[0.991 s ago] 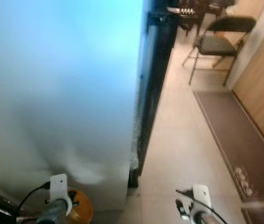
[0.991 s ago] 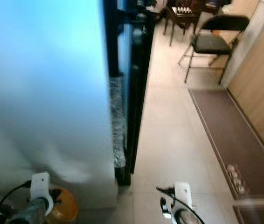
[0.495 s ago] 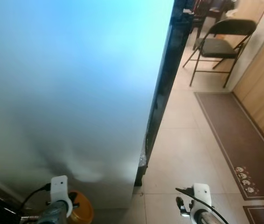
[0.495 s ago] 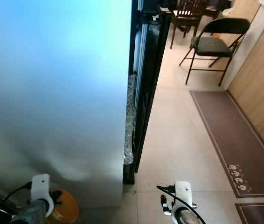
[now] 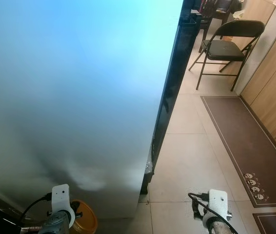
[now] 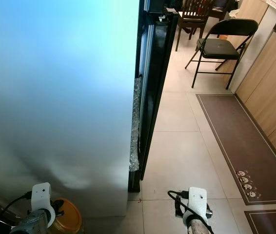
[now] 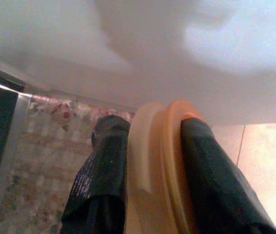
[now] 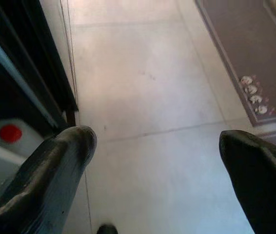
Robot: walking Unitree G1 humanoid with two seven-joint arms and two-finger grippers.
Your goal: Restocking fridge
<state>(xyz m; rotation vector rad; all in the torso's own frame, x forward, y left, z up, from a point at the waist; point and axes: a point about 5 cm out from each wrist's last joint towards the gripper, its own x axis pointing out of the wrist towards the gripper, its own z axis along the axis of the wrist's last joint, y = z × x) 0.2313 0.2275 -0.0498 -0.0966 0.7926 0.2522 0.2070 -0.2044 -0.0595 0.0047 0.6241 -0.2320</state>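
The view has stayed nearly still while the door has swung over the last second: the pale blue fridge door (image 5: 69,97) now takes up more of the head views, and the folding chair (image 5: 226,46) and brown floor mat (image 5: 240,141) behind it have sharpened in place, so the door itself seems to have moved rather than the robot turning. The left gripper (image 7: 145,161) hangs low against the foot of the door, its fingers (image 7: 101,165) pinching an orange lidded container (image 7: 160,161), which also shows at the bottom of the head view (image 5: 82,222). The right gripper (image 8: 152,161) hangs over the bare tiled floor (image 8: 143,97) with its fingers (image 8: 62,161) spread wide and nothing between them. The door's black edge (image 6: 150,78) faces the robot, so the container probably has yet to reach a shelf; the free right gripper looks best placed to deal with the door.
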